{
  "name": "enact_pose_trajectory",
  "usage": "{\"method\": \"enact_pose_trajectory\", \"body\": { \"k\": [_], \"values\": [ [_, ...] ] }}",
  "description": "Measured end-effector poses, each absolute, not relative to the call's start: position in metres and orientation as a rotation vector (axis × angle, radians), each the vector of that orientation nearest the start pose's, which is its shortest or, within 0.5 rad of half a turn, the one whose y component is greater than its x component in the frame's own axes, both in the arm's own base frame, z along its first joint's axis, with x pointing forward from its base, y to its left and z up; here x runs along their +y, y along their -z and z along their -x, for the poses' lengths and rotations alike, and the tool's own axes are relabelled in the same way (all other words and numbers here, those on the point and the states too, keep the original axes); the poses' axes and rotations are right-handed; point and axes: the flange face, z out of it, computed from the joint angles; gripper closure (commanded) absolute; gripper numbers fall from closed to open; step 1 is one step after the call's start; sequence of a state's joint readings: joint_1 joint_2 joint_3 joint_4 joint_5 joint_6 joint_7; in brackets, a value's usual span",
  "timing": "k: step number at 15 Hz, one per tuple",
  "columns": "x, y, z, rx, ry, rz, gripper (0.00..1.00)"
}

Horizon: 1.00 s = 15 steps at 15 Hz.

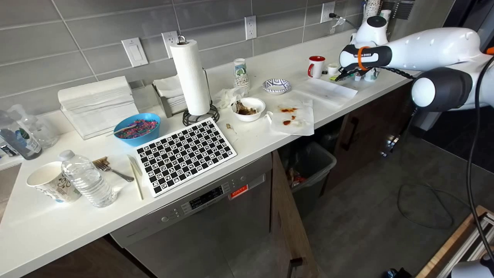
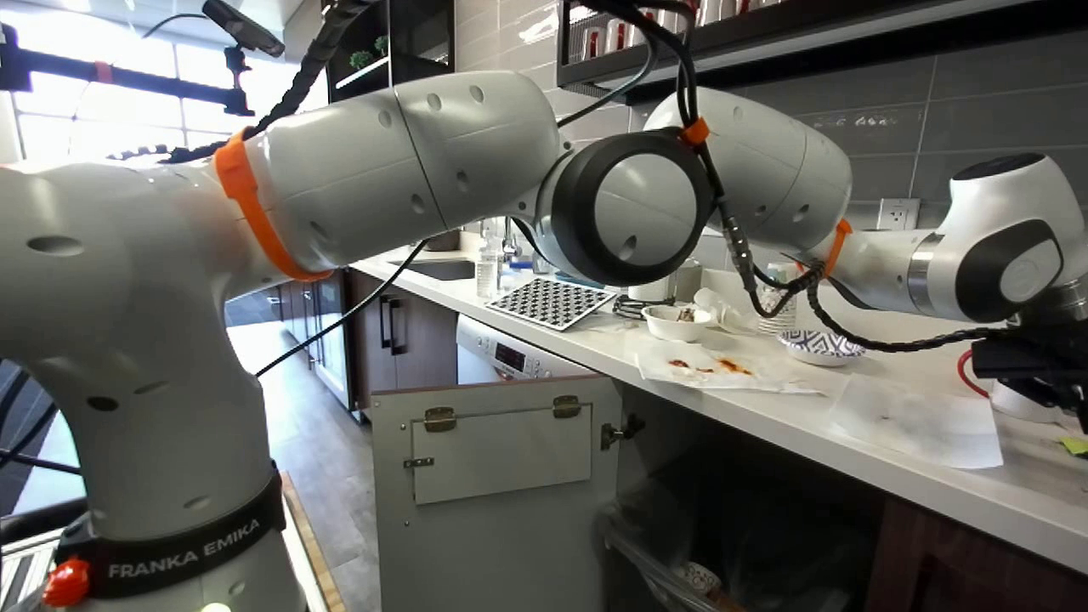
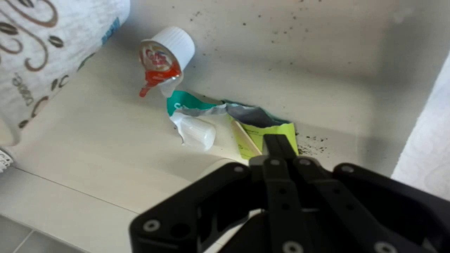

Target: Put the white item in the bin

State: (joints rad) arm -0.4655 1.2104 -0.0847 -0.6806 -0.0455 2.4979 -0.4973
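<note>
A white desk (image 1: 251, 139) runs along a grey tiled wall (image 1: 216, 23); under it a cabinet door (image 1: 289, 231) stands swung out next to a dishwasher (image 1: 216, 227), and the bin (image 1: 310, 195), with some rubbish (image 1: 297, 177) in it, is beneath the desk in both exterior views. A bright window (image 2: 127, 123) shows at the back of the room in an exterior view. The tool (image 3: 277, 137) hangs at the desk with its two fingers pressed together, the tips in front of a torn yellow-green packet (image 3: 260, 131) in the wrist view; whether they touch it cannot be told. Several white things lie around it, and which one the task means is unclear. A small white cup (image 3: 198, 133) lies on its side near the tips, to their left, its long axis running upper left to lower right. A creamer cup (image 3: 179, 44) lies farther off, up and left, its red-printed lid (image 3: 158, 61) facing lower left. A white sheet of paper (image 3: 427, 165) lies flat at the right.
</note>
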Motion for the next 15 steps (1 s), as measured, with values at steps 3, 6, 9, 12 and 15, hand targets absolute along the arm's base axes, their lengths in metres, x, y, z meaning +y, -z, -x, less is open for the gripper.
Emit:
{"method": "enact_pose_trajectory", "body": {
  "k": [3,6,9,12,15],
  "values": [
    [-0.415,-0.297,-0.74,-0.049,0.845,3.455,0.79],
    [-0.423,-0.297,-0.736,-0.013,0.829,3.481,0.55],
    [-0.427,-0.294,-0.733,0.027,0.81,3.502,0.31],
    [-0.43,-0.295,-0.731,0.073,0.807,3.515,0.3],
    [-0.433,-0.295,-0.729,0.119,0.808,3.52,0.44]
  ]
}}
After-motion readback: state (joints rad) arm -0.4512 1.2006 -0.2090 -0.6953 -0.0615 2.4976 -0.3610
